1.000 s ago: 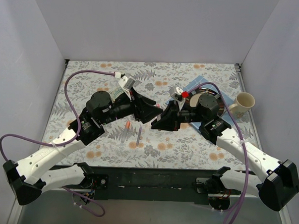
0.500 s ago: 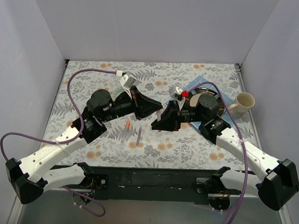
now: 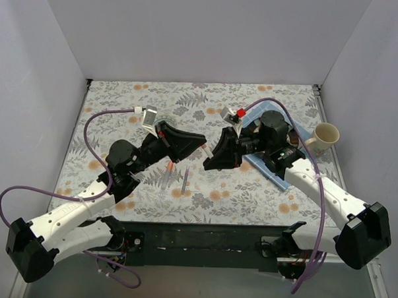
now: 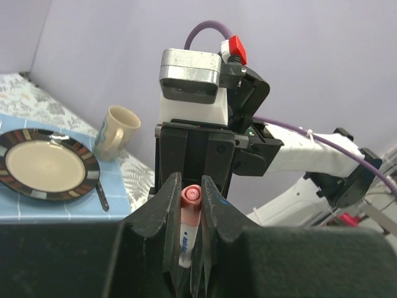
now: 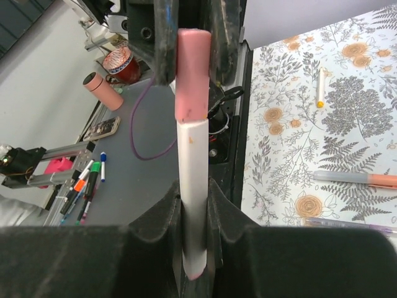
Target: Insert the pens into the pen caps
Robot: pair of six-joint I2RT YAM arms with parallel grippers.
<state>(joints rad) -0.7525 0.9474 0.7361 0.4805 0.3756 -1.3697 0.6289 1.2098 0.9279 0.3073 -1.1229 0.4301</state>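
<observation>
My right gripper (image 5: pixel 195 194) is shut on the white barrel of a pen (image 5: pixel 193 186), held clear of the table. A pink pen cap (image 5: pixel 190 73) sits on the barrel's far end, between the fingertips of my left gripper (image 4: pixel 191 186). The left jaws are shut on that pink cap (image 4: pixel 191 202), with a white printed stretch showing below it. From above, the left gripper (image 3: pixel 200 141) and the right gripper (image 3: pixel 211 161) meet tip to tip mid-table. Three more pens lie on the cloth: an orange-tipped one (image 5: pixel 321 87), a grey one with an orange cap (image 5: pixel 353 179), and a translucent purple one (image 5: pixel 347 225).
A dark-rimmed plate (image 4: pixel 43 164) rests on a blue mat (image 3: pixel 277 171) at the right, with a cream mug (image 3: pixel 325 135) beyond it. Two loose pens (image 3: pixel 168 174) (image 3: pixel 184 181) lie just in front of the grippers. Grey walls close in the floral cloth (image 3: pixel 121 106).
My left gripper has shut on the pink cap end of the pen in the right gripper. Both wrists have shifted, but the left fingertips have stayed about where they were.
</observation>
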